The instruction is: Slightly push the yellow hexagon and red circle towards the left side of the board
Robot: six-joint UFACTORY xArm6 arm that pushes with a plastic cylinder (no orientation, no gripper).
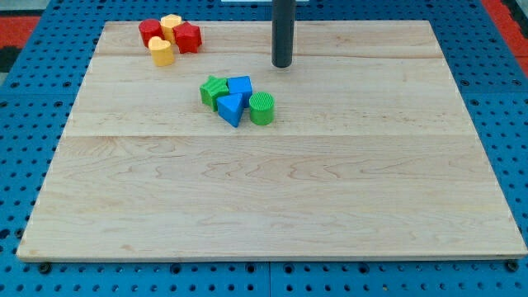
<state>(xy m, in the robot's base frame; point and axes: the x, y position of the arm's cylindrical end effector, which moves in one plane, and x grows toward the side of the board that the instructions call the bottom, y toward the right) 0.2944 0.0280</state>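
We count two red blocks (150,31) (188,36), two yellow (171,25) (162,51), two green (214,90) (262,108), two blue (240,86) (232,108). Our rod stands upright; my tip (283,64) holds nothing, well right of the red-yellow cluster, touching no block.

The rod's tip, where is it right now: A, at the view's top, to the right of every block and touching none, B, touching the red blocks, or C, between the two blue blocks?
A: my tip stands on bare board, up and right of the green cylinder, touching none.
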